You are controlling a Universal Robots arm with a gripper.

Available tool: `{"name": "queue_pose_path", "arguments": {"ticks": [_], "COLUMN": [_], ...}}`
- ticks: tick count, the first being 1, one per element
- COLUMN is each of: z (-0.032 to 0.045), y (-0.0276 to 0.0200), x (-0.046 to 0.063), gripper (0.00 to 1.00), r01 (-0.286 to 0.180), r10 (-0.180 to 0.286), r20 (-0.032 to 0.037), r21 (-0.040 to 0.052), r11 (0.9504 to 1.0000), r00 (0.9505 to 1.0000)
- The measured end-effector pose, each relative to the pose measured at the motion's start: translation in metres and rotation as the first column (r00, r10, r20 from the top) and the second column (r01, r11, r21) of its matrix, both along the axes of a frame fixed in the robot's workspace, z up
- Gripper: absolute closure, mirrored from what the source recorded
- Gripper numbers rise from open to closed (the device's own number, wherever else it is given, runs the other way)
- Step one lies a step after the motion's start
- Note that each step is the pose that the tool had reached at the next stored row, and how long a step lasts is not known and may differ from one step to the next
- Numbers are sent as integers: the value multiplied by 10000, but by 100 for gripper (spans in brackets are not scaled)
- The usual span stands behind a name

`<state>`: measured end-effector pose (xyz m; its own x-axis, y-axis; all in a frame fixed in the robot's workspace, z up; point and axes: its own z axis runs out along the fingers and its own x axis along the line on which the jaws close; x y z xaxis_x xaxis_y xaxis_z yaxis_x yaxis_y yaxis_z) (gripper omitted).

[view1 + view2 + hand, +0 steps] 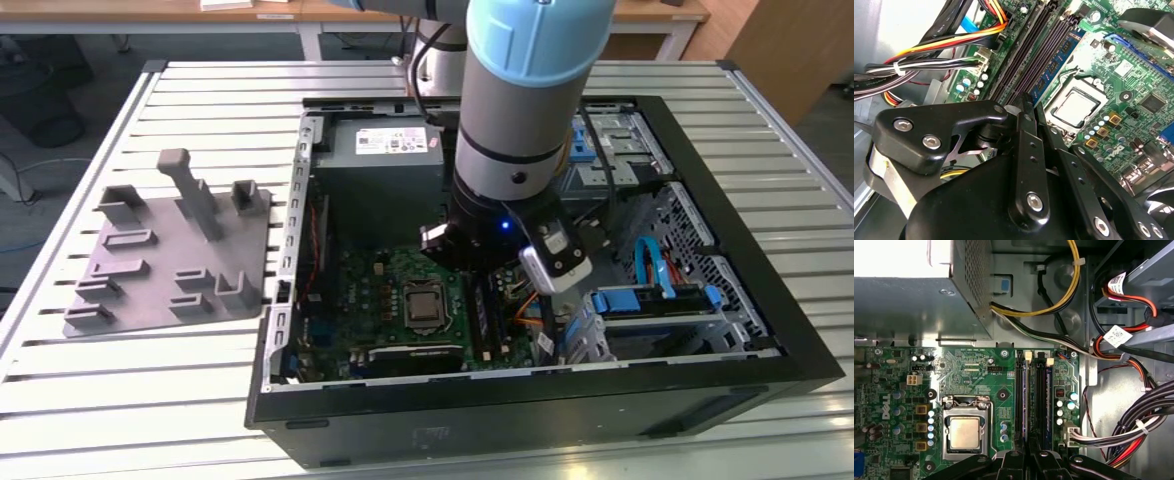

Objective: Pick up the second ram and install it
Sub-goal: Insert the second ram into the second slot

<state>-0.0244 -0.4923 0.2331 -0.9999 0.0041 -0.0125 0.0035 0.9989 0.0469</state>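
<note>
Pincer down inside the open PC case, over the memory slots.

Arm reaches into the case (747, 330) on the slatted counter (200, 390). Pincer (1028, 452) sits above the black slot rails (1040, 400) beside the CPU socket (965, 432), fingers drawn close together on a thin edge; grasp cannot be confirmed. A blue-green ram stick (1056, 62) stands seated in a rail. Grey tray (167, 255) lies outside the case, toward the exterior view's left.

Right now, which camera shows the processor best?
The first wrist view: the processor faces the camera squarely, with nothing covering it. The second wrist view shows the processor whole but at a slant. In the exterior view the processor is just a small square.
</note>
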Motion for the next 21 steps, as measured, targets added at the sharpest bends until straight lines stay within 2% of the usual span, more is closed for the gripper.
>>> {"name": "queue_pose_path", "arguments": {"ticks": [21], "z": [-65], "y": [0], "x": [-2], "gripper": [86], "r01": [0], "r10": [0], "r20": [0], "r21": [1], "r11": [10000], "r00": [10000]}}
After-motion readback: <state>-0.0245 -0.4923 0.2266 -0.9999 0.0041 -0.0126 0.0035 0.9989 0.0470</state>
